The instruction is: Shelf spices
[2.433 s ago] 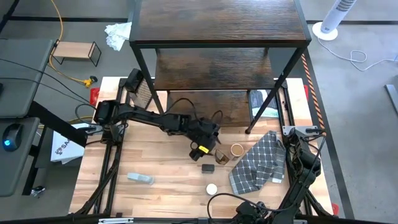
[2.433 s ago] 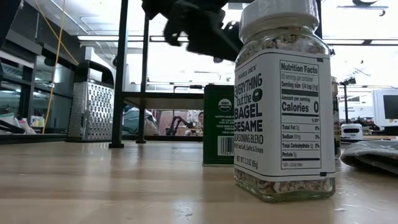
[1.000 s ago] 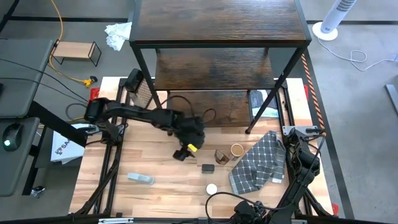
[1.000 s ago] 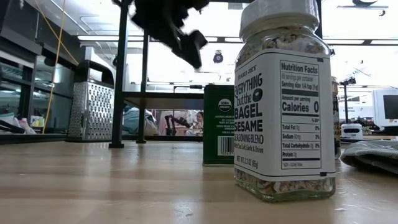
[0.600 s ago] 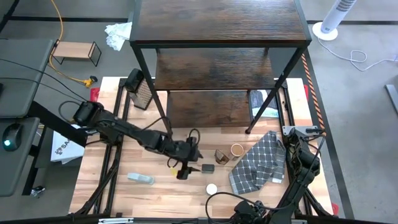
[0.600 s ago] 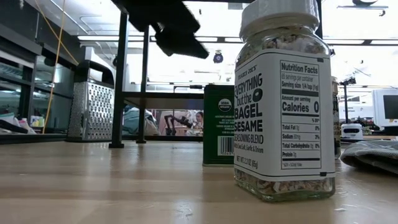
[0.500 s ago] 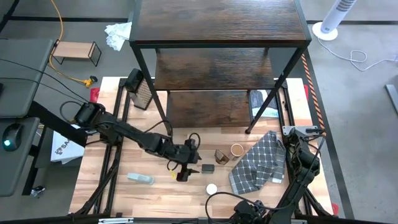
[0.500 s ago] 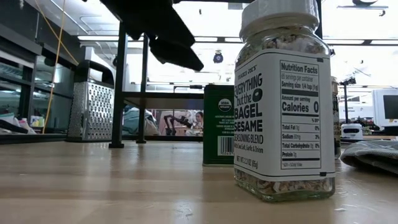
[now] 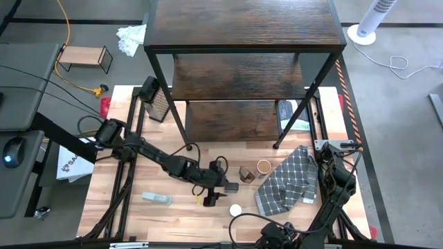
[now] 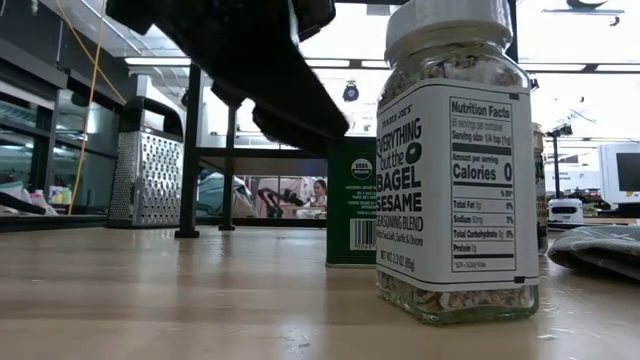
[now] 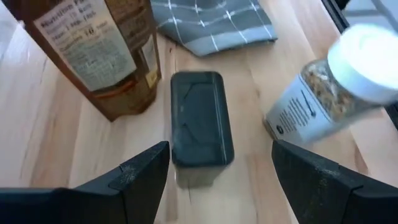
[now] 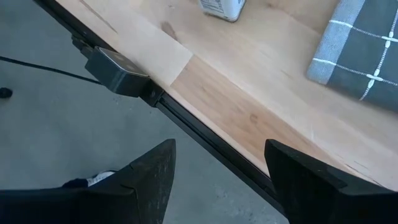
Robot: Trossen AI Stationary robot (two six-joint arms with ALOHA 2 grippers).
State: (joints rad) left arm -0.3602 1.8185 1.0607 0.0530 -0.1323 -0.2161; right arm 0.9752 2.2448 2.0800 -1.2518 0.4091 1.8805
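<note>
— Two tools we can see. Our left tool (image 9: 212, 198) is low over the wooden desk (image 9: 173, 200), its fingers spread wide and holding nothing, with the tall dark tin (image 11: 200, 127) standing between them.

— And the white-capped jar (image 11: 336, 87)?

— It is glass, tilted in the wrist view, just beside the tin. A brown packet (image 11: 99, 56) stands on the other side, near a grey checked cloth (image 11: 211, 22). The dark wooden shelf (image 9: 242, 28) stands behind.

— Our right tool (image 12: 217, 180)?

— It is open too, empty, past the desk edge.

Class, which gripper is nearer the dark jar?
Left. The left gripper hovers directly at the dark jar, jaws open. The right gripper sits past the table's front edge.
</note>
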